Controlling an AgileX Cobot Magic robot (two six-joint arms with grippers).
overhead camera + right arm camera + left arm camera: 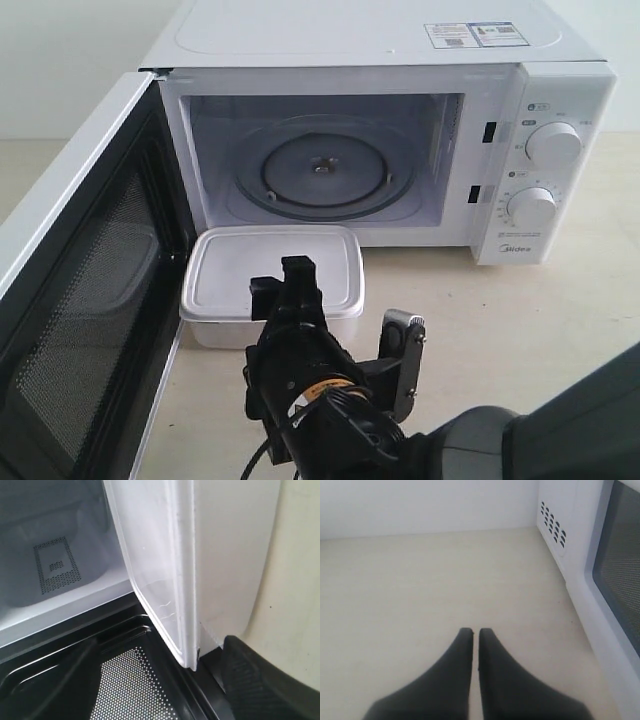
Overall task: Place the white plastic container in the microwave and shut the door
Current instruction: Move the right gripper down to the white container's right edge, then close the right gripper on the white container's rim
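My right pincer (160,641) is at the near end of the white plastic container (275,265). Its fingers are set wide apart, one on each side of that end, and I cannot tell from either view whether they touch the plastic. My left pincer (475,630) is off to the side over bare table (410,580). Its two fingers are brought together with only a thin slit between them and hold nothing. It sits next to the microwave's vented side wall (552,522). The container rests flat on the table with its lid on. It is outside the cavity, directly in front of the opening and just beside the lower edge of the door (90,300). The door is swung fully open to the left of the exterior view, with its black inner face and mesh window towards the container. Beyond the container is the microwave (350,35). Its glass turntable (320,170) is bare, and its two round knobs (553,143) are on the right panel.
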